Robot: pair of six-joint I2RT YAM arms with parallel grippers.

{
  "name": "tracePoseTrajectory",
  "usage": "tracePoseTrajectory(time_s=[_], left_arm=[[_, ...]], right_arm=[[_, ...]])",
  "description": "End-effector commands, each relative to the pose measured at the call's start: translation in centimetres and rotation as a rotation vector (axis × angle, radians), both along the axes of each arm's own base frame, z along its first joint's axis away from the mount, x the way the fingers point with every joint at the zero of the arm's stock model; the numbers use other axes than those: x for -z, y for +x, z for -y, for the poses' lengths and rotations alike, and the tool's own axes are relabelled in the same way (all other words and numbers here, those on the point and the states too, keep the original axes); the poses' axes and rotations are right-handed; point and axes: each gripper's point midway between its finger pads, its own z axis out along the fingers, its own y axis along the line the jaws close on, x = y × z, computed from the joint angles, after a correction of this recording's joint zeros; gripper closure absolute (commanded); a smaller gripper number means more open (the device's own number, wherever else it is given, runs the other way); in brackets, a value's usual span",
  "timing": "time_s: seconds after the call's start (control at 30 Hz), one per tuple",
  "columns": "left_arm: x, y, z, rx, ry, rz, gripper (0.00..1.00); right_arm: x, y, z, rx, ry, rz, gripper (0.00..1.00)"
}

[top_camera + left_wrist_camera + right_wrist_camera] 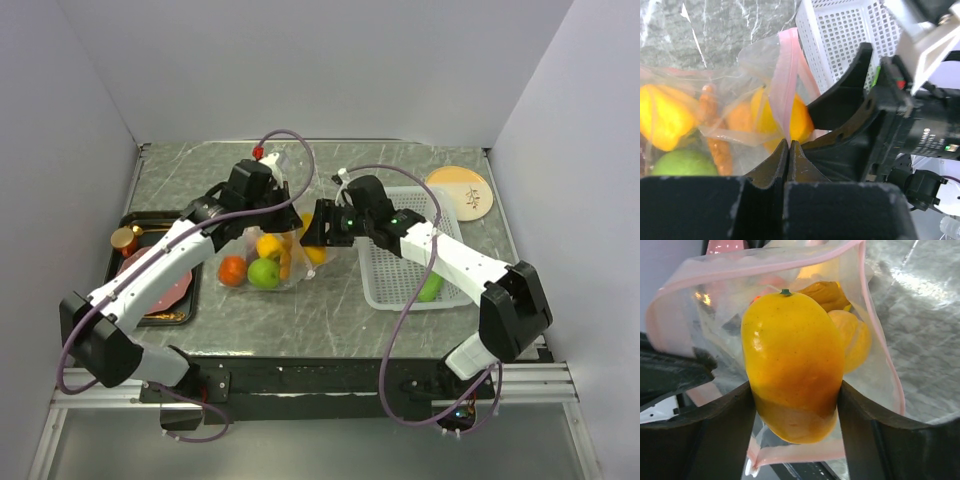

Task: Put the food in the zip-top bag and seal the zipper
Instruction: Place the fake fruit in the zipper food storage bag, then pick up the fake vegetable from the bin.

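Right hand [795,392] clamping glossy orange mango [790,350] at clear bag [715,325] mouth, left hand [789,144] pinching pink zipper [785,85]

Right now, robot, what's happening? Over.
Left gripper shut on zipper, holding bag open. Right gripper grips mango at bag mouth. Mouth clear; one green food in basket.

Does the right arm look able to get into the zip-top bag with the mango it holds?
Probably yes. The left gripper pinches the zipper, holding the zip-top bag open, and the mango in the right gripper sits within its pink rim; the fruits inside lie deeper.
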Motion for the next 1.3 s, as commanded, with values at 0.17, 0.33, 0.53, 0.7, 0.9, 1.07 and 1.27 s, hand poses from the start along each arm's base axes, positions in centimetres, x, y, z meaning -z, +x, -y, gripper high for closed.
tracePoseTrajectory(time_s=[0.17,0.33,0.53,0.7,0.9,1.07,1.27], left_arm=[[-5.2,0.0,-0.7,-0.041,-0.066,0.114,0.99],[-6.0,0.2,-1.4,-0.080,-0.062,0.135,0.99],[-8.7,0.3,-4.0,-0.215,-0.095,0.214,0.96],[-11.3,0.1,-6.8,-0.359,-0.155,0.307,0.99],[-7.5,0.3,-5.4,-0.272,-0.095,0.223,0.99],[-3.4,0.0,-1.4,-0.062,-0.074,0.109,0.98],[-1.7,0.9,-0.8,-0.075,-0.036,0.058,0.99]], right_arm=[[-3.7,0.4,0.8,0.042,0.013,0.143,0.10],[-4.7,1.3,4.0,0.182,-0.073,0.207,0.07],[-6.5,2.9,10.3,0.445,-0.153,0.271,0.05],[-3.4,3.7,16.1,0.662,-0.326,0.175,0.00],[1.1,2.5,19.4,0.738,-0.418,0.051,0.00],[1.9,1.9,21.3,0.785,-0.435,0.029,0.00],[2.6,1.1,23.2,0.833,-0.480,-0.013,0.00]])
